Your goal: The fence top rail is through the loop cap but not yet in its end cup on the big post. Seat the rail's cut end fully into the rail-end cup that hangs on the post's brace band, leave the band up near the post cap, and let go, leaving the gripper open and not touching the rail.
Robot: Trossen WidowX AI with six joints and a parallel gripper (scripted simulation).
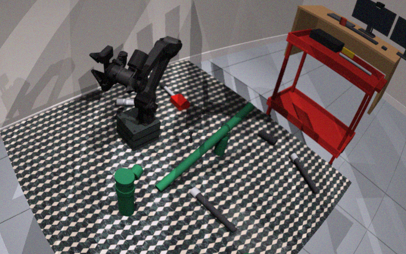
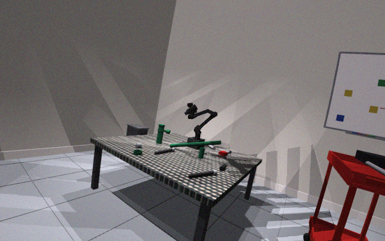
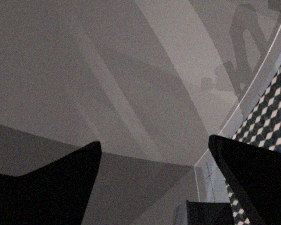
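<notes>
The green fence top rail [image 1: 195, 157] [image 2: 185, 144] passes through the loop cap [image 1: 226, 127] on the short green post [image 1: 220, 147] [image 2: 201, 152]. Its near end lies outside the green rail-end cup [image 1: 137, 171] [image 2: 167, 131], apart from it and lower. The cup juts from the upper part of the big green post [image 1: 126, 203] [image 2: 159, 138], beside the cap [image 1: 124, 176]. The brace band [image 1: 124, 190] is a ridge just under the cap. My gripper [image 1: 92, 63] [image 2: 186, 109] [image 3: 155, 142] is open and empty, raised high above the table, well away from rail and post.
Dark rods with pale ends [image 1: 215, 209] [image 1: 304, 173] and a short dark cylinder [image 1: 267, 137] lie near the rail. A red-headed tool [image 1: 179, 101] and a pale cylinder [image 1: 124, 101] lie near my base. A green ring [image 2: 137, 152] lies near one edge. A red cart [image 1: 311, 126] stands beside the table.
</notes>
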